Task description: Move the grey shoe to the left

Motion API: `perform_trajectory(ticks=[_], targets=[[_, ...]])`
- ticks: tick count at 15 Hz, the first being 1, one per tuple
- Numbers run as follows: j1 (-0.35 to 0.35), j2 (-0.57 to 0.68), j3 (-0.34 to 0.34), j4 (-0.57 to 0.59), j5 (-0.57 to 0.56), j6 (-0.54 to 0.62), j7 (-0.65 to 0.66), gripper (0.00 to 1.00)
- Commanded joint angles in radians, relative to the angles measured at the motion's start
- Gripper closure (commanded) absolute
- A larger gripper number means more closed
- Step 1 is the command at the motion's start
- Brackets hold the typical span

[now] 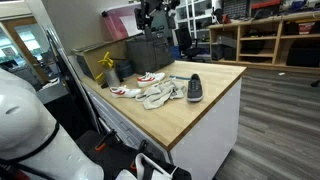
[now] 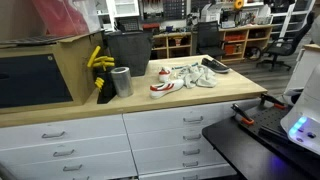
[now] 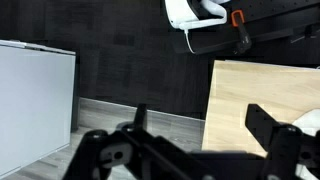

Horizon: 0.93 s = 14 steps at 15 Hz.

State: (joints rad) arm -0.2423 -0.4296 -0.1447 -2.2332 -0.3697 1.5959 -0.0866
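Note:
The grey shoe (image 1: 194, 87) is a dark low sneaker lying near the end of the wooden countertop (image 1: 205, 115). It also shows in an exterior view (image 2: 215, 66) at the far side of the pile of shoes. In the wrist view my gripper (image 3: 203, 125) is open and empty, with its dark fingers wide apart. It hangs high over the floor beside a corner of the countertop (image 3: 265, 90). No shoe shows in the wrist view. I can make out the gripper at the top of an exterior view.
Two white sneakers with red stripes (image 1: 150, 77) (image 1: 126, 91) and a pale beige crumpled cloth lie beside the grey shoe. A grey cup (image 2: 121, 80), a yellow object (image 2: 100, 65) and a black bin (image 2: 128, 48) stand behind. A white cabinet (image 3: 35, 100) shows in the wrist view.

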Motion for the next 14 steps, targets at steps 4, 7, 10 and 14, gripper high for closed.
perform_trajectory(ticks=[4,7,10,14], targets=[[0.022,-0.001,-0.017,0.002,-0.006,-0.005,0.006,0.0],[0.022,-0.001,-0.017,0.002,-0.006,-0.005,0.006,0.0],[0.022,-0.001,-0.017,0.002,-0.006,-0.005,0.006,0.0],[0.037,0.052,-0.039,-0.017,0.004,0.072,-0.031,0.0]])
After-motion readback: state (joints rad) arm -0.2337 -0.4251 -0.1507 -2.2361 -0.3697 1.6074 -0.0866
